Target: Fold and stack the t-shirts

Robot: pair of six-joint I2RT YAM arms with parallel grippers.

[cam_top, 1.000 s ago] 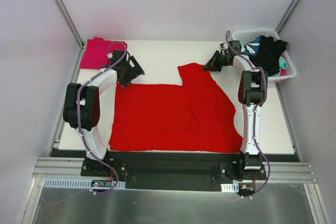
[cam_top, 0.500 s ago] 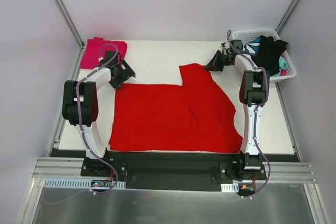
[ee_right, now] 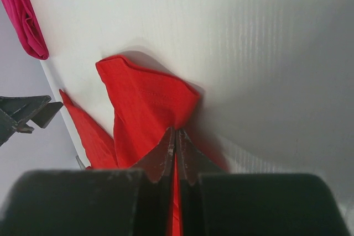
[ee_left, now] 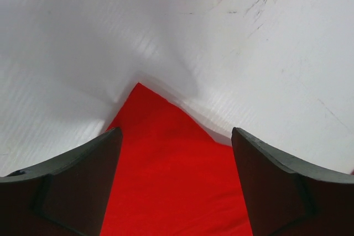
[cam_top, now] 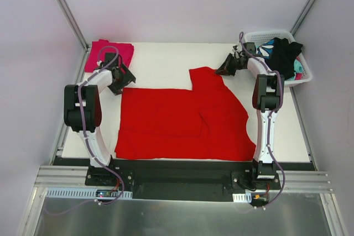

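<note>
the red shirt [cam_top: 182, 120] lies spread on the white table [cam_top: 166, 62], its long side running left to right across the near half. it looks partly folded, with seams and an overlapping layer showing toward the right. its far right part rises to a point that reaches further back than the rest.

the right gripper [cam_top: 225, 67] sits at that raised point. in the right wrist view its fingers are pressed together, and red cloth runs up to the tips and shows in the slit between them, so it seems to be pinching the shirt's edge there.

the left gripper [cam_top: 118, 79] hovers over the shirt's far left corner. in the left wrist view its fingers stand wide apart, grasping nothing. the pointed red corner lies right between them, aimed away from the wrist, with bare table beyond it. whether the fingertips touch the cloth i cannot tell.

so each arm has its own far corner, the left arm nearer the left one. my judgement is that the coming move turns on the left fingers straddling that corner squarely before they close, so both far corners can be drawn toward the near edge together.

the pink shirt [cam_top: 108, 54] lies folded at the far left of the table, just behind the left gripper. a white basket [cam_top: 265, 33] at the far right holds a black garment [cam_top: 283, 53] and some patterned cloth [cam_top: 268, 49].
</note>
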